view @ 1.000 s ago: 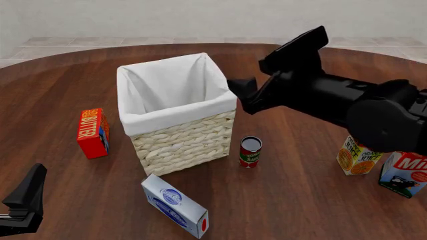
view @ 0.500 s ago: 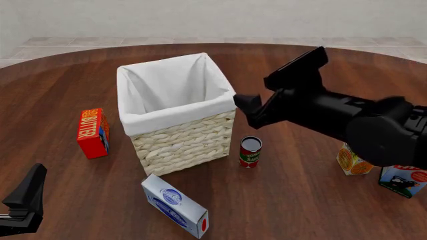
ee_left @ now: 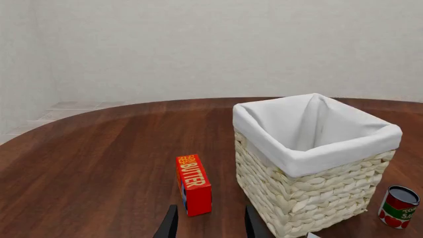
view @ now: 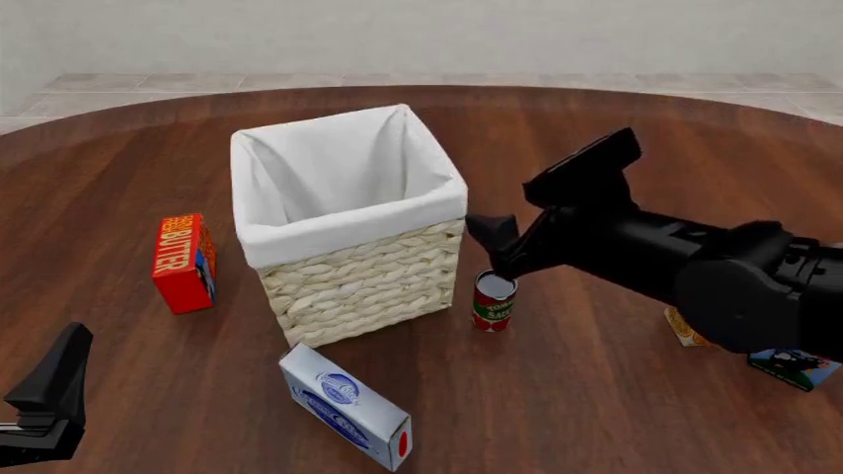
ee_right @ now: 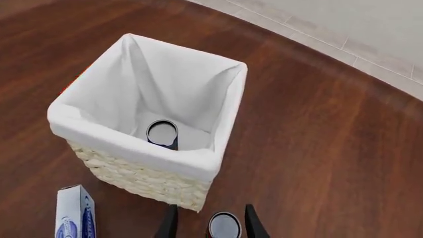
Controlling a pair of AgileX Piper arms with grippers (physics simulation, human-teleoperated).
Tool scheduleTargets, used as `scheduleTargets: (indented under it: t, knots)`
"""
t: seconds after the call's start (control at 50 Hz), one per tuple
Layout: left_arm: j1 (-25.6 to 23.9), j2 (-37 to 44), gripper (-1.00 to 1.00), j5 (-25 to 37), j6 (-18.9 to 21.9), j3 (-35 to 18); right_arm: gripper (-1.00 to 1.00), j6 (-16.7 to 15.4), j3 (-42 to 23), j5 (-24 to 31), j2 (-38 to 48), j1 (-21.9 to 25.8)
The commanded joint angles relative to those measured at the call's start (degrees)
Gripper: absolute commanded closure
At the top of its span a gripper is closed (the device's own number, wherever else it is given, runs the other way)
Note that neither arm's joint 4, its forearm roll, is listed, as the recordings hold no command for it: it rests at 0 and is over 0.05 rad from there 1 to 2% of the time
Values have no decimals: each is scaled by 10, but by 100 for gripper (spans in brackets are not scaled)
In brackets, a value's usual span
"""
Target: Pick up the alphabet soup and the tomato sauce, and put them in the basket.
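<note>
So it looks like we're about halfway. The alphabet soup [ee_right: 162, 134] is sitting inside the basket [view: 362, 272], standing upright on the liner floor; you only see its silver top from the right wrist view, so I'm judging it's that can since it isn't anywhere on the bench [view: 593, 395]. That half reads as done.

The tomato sauce [view: 495, 300] is standing upright on the bench just right of the basket's near right corner, not touching it. The right gripper [view: 491, 247] is hovering right above it with its fingers apart, and in the right wrist view the can top [ee_right: 225, 225] is sitting between the two fingertips, so the lineup looks good. Nothing is clamped yet.

The left gripper [ee_left: 210, 223] is parked low at the near left with its fingers apart, holding nothing, aimed toward the butter box [view: 184, 262] and the basket.

What's left, as I see it: drop down, close on the tomato sauce, lift it over the rim and let go. The tight spot is the basket wall being so near.
</note>
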Motion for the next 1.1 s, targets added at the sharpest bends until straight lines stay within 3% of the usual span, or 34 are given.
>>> scheduleTargets:
  t: [0.02, 1.1]
  knots:
    - [0, 0, -100, 0, 0, 0, -100, 7, 16, -17, 11, -3]
    - [0, 0, -100, 0, 0, 0, -100, 30, 66, -110, 95, -35]
